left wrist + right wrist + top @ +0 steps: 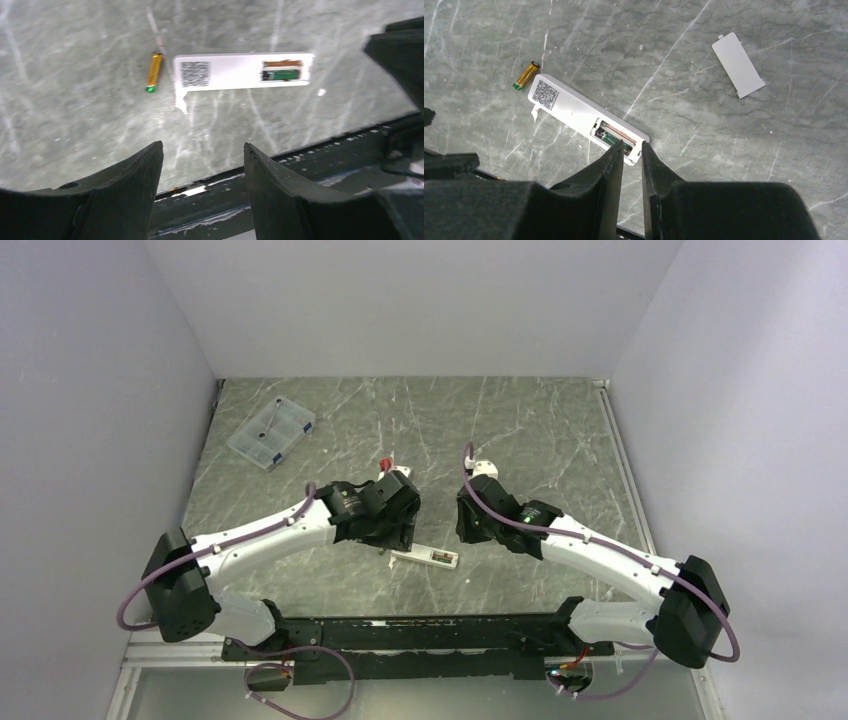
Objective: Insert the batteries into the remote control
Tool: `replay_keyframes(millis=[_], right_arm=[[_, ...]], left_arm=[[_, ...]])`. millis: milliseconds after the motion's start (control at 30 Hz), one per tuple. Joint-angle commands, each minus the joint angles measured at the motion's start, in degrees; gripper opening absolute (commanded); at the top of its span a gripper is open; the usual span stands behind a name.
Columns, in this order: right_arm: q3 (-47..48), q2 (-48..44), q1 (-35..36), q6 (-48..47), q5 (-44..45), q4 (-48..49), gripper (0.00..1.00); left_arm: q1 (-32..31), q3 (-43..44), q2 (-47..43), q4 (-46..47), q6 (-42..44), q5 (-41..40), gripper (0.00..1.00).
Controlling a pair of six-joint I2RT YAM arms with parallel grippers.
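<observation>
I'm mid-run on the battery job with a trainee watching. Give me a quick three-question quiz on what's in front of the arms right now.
1. True or false: the flat white cover piece is clipped onto the remote control.
2. Where is the copper-orange battery? A) inside the remote; B) on the table beside the remote's QR-code end; C) between a gripper's fingers.
3. Which gripper has its fingertips at the end of the remote where the open compartment is?

Key:
1. False. It lies apart on the table.
2. B.
3. The right gripper. The left gripper hangs open and empty.
</observation>
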Motion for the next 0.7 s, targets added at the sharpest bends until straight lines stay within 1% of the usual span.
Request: replay_keyframes(millis=[0,100,167,400,667], right_arm=[[1.38,-1.53,-0.28,-0.71,-0.26,0.57,0.23],[0.99,-1.72,-0.28,-0.54,-0.75,1.01,0.23],[0.67,-1.86,-0.28,-0.49,-1.03,1.23,0.22],[-0.39,-2.0,-0.28,-0.19,-1.76,2.41,0.23],[-0.61,-2.19,-0.28,-0.26,-1.97,2.57,0.23]], left_arm=[[1.12,0.73,0.92,-6.69,0.65,-8.51,0.62],[2.69,-1.01,1.28,-5.27,1.91,-8.3,0.54],[3.97,-1.69,1.64,-4.43,2.67,-7.61,0.51],[7.1,-4.56,4.38,0.09,5.41,-6.09,0.46],[8.16,-5.5,9.73,4.49,6.63,-4.43,0.43]])
